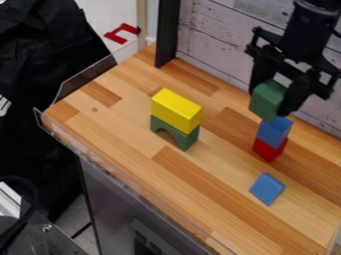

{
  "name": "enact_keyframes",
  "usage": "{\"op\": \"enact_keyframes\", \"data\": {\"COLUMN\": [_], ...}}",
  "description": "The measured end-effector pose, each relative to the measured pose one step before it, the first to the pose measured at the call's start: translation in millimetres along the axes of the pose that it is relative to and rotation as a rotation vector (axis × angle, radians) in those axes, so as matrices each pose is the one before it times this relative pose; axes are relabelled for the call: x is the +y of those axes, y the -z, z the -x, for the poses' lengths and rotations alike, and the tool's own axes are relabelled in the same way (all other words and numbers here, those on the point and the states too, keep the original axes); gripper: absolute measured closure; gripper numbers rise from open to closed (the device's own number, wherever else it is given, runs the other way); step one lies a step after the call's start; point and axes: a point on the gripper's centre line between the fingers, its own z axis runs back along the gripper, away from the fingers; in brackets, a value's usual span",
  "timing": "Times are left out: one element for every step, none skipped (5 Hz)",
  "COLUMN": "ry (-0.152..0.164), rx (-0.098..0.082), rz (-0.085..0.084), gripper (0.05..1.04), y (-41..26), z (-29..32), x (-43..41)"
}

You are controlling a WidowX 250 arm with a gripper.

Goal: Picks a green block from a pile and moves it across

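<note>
Half the job's done, we reckon: our end effector [271,99] has the green block [267,100] pinched at the top of the blue-and-red pile [273,133], leaving just the carry across and release.

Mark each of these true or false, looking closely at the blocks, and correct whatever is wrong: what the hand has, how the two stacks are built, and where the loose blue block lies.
1. The hand grips a green block. True.
2. In the two-colour stack near the hand, the red block sits on top of the blue cube. False: blue is on top, red below.
3. The yellow block rests on a green arch. True.
4. The arch's opening faces up. False: it faces down, towards the wood.
5. The loose blue block touches the red block. False: bare wood shows between them.
</note>
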Motion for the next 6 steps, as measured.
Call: {"op": "enact_keyframes", "data": {"ry": [-0.0017, 0.0014, -0.0188, -0.0095, -0.0023, 0.0002], "rx": [-0.0296, 0.0043, -0.0074, -0.0132, 0.0165, 0.0006], "rz": [0.0400, 0.0205, 0.0222, 0.0028, -0.0009, -0.0069], "gripper": [0.498, 0.498, 0.498, 0.498, 0.498, 0.498], "y": [3.12, 4.16, 2.49, -2.69, 5.82, 0.87], "z": [-8.96, -7.91, -5.13, -5.89, -3.93, -1.41], "x": [-5.20, 0.89, 4.03, 4.61, 1.71, 3.31]}}
